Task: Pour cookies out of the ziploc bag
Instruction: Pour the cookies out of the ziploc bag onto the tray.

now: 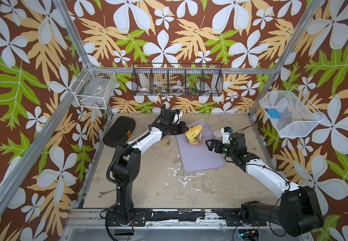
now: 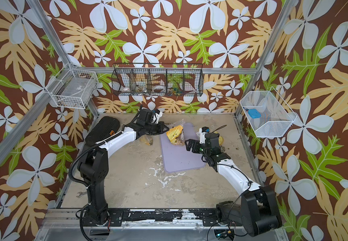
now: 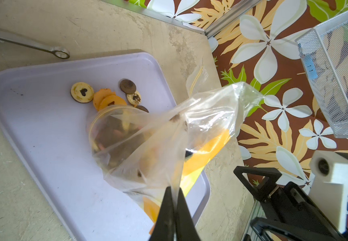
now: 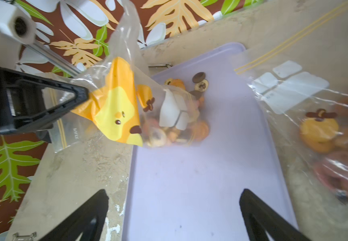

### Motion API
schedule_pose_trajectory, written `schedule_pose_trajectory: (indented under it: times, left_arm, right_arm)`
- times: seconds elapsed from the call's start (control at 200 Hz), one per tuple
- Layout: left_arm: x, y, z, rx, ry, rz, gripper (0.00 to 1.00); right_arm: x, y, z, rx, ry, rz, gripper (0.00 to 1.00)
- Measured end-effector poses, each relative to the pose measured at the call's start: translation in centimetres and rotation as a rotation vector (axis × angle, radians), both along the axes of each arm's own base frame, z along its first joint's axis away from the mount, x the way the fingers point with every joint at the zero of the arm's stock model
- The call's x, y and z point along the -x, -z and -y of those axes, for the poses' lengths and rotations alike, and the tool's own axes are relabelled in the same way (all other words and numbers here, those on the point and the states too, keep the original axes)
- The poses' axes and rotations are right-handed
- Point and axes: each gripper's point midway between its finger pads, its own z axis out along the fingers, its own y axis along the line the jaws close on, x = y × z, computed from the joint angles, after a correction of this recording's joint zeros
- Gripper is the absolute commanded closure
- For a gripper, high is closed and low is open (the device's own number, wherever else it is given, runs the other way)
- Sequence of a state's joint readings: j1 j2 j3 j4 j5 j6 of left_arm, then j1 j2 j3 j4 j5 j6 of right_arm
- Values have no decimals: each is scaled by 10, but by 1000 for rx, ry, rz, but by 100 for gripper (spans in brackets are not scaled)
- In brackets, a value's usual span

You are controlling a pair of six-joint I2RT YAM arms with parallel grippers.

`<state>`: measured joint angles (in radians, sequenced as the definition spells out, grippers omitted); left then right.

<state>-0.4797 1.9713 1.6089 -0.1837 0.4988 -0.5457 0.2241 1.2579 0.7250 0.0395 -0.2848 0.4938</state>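
The clear ziploc bag (image 1: 194, 133) (image 2: 175, 133) with a yellow-orange animal print hangs tilted, mouth down, on the lilac tray (image 1: 200, 160) (image 2: 179, 160). My left gripper (image 3: 174, 192) (image 1: 184, 130) is shut on the bag's raised bottom corner (image 3: 169, 135). A few cookies (image 3: 106, 96) (image 4: 199, 82), cream, orange and dark brown, lie on the tray just outside the mouth. More cookies are piled inside the bag (image 4: 123, 104). My right gripper (image 4: 173, 200) (image 1: 209, 144) hovers open over the tray's bare middle (image 4: 189, 177), apart from the bag, with nothing between its fingers.
A second clear bag with cookies (image 4: 319, 129) lies beside the tray near my right arm. Another clear bag (image 1: 165, 141) lies under my left arm. A black case (image 1: 118, 131) sits at the back left. A wrench (image 1: 106, 193) lies front left. Wire baskets (image 1: 177, 81) hang on the walls.
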Motion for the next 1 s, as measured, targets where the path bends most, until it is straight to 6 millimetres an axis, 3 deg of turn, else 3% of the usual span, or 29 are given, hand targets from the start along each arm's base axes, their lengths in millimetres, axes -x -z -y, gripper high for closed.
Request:
schedule_pose_trajectory:
  times: [0.29,0.59,0.826,1.001]
  left_arm:
    - [10,1,14,10,28,-19,100]
    - [8,7,44,31,48,-46,100]
    - [15,13,75,40,89,-57,100]
    - [21,14,95,53,110,-71,100]
  right_arm:
    - [4,14,27,12,69,-46,0]
    - [16,11,43,4,111,-36,0]
    - [29,25,64,8,180,-79,0]
    - [32,26,67,2,181,-90,0]
